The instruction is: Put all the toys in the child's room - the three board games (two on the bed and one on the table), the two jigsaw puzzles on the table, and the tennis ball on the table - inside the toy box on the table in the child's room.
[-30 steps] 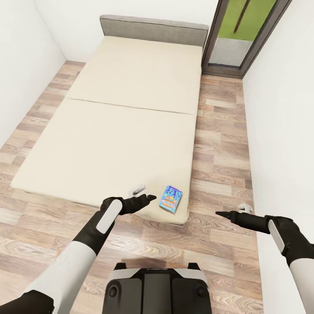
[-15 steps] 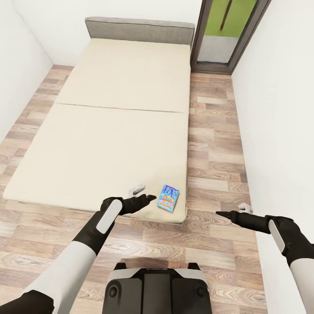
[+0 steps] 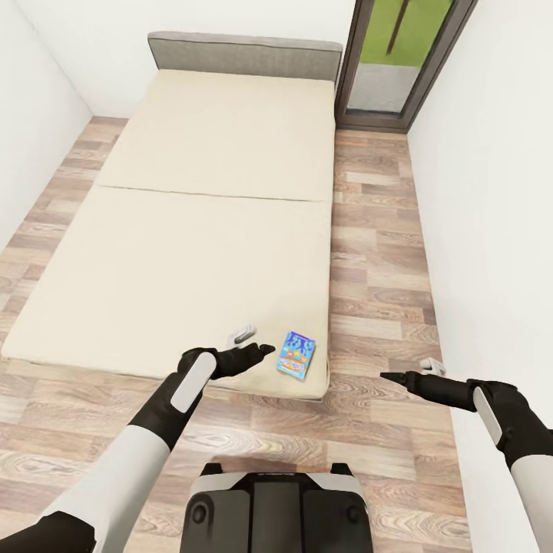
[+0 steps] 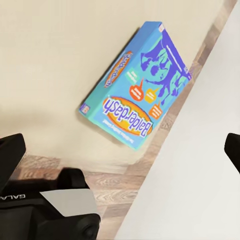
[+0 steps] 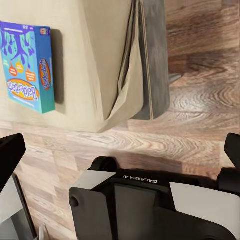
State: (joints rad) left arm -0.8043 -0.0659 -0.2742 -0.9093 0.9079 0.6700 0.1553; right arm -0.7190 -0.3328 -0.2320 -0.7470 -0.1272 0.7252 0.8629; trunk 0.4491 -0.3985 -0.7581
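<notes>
1. Wood-plank flooring and white walls surround the bed [image 3: 192,230], which takes up most of the head view, its grey headboard at the upper centre and a glazed door [image 3: 399,54] at the upper right.
2. One board game, the blue box [image 3: 296,354], lies flat on the mattress at its near right corner, just below centre of the frame. The small white thing just left of it is part of my left wrist.
3. The left pincer [image 3: 257,350] hovers beside the blue box without touching it, and the left wrist view shows its dark fingertips set wide apart, so it is released and empty.
4. The right pincer [image 3: 393,376] hangs over the floor at lower right, well apart from the bed; its fingertips sit at the right wrist view's edges, released and empty.
5. Judging from this, the task is mid-way at best: the blue box is still to be picked up and carried to the toy box.
6. The left wrist view makes the lettering on the blue box [image 4: 137,87] readable, which the head view does not. The right wrist view shows the blue box [image 5: 27,65] and the mattress corner overhanging the grey frame.
</notes>
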